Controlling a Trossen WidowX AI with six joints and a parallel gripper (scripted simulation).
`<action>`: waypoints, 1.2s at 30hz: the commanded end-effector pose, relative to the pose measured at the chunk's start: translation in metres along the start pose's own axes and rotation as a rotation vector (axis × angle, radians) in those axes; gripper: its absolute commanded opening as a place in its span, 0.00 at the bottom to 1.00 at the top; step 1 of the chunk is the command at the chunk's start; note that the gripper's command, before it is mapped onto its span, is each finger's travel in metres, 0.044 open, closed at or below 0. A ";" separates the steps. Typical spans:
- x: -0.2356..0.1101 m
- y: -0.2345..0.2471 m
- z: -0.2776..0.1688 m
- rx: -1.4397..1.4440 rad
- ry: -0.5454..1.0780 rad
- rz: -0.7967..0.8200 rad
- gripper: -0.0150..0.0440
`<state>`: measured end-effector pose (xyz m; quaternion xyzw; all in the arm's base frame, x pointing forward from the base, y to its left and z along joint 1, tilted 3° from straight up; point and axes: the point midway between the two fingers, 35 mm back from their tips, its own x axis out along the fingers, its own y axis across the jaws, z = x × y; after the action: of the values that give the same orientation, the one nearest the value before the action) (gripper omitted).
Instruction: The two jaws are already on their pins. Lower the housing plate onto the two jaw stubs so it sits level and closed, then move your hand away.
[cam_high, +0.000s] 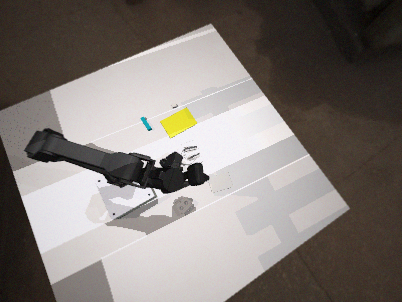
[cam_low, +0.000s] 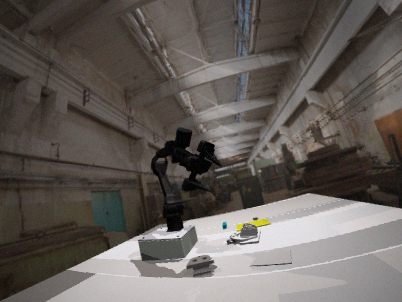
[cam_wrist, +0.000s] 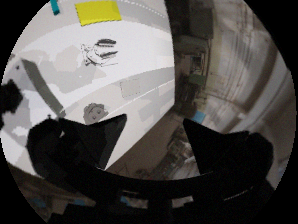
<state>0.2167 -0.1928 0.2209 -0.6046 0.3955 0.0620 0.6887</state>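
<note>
Housing plate (cam_high: 184, 204) (cam_low: 200, 264) (cam_wrist: 94, 114) on white table (cam_high: 150, 255) (cam_low: 330, 250) (cam_wrist: 147, 37), apart from yellow sheet (cam_high: 178, 122) (cam_low: 253, 224) (cam_wrist: 98, 12), raised hand (cam_high: 185, 166) (cam_low: 214, 177) (cam_wrist: 156, 119) released.

The arm (cam_high: 115, 164) (cam_low: 163, 179) is raised, bent at its joints, with the hand (cam_high: 192, 167) (cam_low: 212, 175) (cam_wrist: 156, 119) held high above the surface, its two fingers spread wide apart and gripping nothing.

Matte black arm (cam_high: 80, 154) (cam_low: 163, 181), blocky joints, gripper (cam_high: 185, 167) (cam_low: 207, 172) (cam_wrist: 156, 119) with pointed, wedge-shaped fingers
</note>
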 end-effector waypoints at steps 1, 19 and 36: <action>0.009 0.008 -0.007 -0.046 0.010 0.060 1.00; 0.039 0.046 -0.034 -0.250 -0.013 0.316 1.00; 0.060 0.088 -0.055 -0.436 -0.117 0.545 1.00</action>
<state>0.1862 -0.2393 0.1256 -0.6090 0.4795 0.3349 0.5358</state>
